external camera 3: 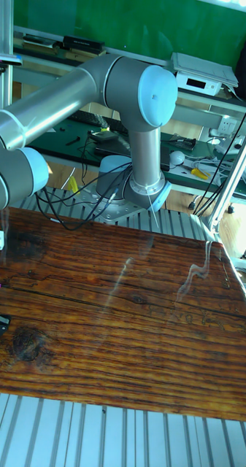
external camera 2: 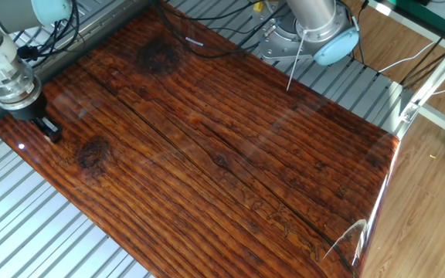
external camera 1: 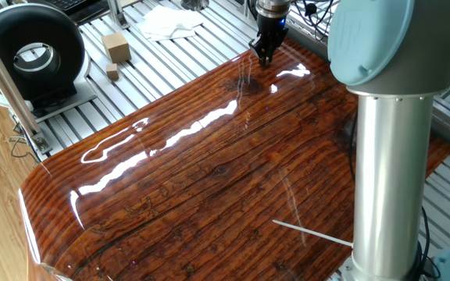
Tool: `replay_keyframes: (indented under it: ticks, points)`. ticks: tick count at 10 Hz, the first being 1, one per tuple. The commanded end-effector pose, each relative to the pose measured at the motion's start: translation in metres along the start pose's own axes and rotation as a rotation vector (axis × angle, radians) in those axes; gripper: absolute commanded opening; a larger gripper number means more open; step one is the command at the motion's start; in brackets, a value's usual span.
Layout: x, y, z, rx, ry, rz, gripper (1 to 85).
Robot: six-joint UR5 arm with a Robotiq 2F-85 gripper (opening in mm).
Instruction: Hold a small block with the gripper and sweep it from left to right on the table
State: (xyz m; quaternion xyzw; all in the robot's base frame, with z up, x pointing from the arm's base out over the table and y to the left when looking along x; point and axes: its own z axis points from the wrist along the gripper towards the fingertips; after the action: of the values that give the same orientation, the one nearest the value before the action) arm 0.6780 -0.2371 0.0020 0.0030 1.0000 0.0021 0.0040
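The small block (external camera 1: 112, 72) sits off the table (external camera 1: 209, 172) on the grey slats at upper left beside a bigger tan box (external camera 1: 116, 47), while the gripper (external camera 1: 263, 58), fingers drawn together on nothing visible, hovers just above the table near its far edge.

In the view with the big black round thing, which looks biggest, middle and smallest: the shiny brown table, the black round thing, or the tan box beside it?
1. The table looks by far the largest.
2. The black round thing.
3. The tan box looks smallest, though it sits far from the camera, so its true size is unsure.
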Motion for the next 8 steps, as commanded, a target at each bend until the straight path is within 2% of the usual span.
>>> replay_keyframes:
  ticks: [1,4,5,6,8]
  points:
    - [-0.004,0.004,0.008,0.010,-0.020,0.016,1.0]
    - [0.004,0.005,-0.016,0.000,0.008,0.016,1.0]
    - [0.005,0.006,-0.019,-0.003,0.014,0.016,1.0]
    - [0.004,0.008,-0.013,-0.014,0.015,0.019,1.0]
    - [0.000,0.006,-0.003,0.009,-0.001,0.022,1.0]
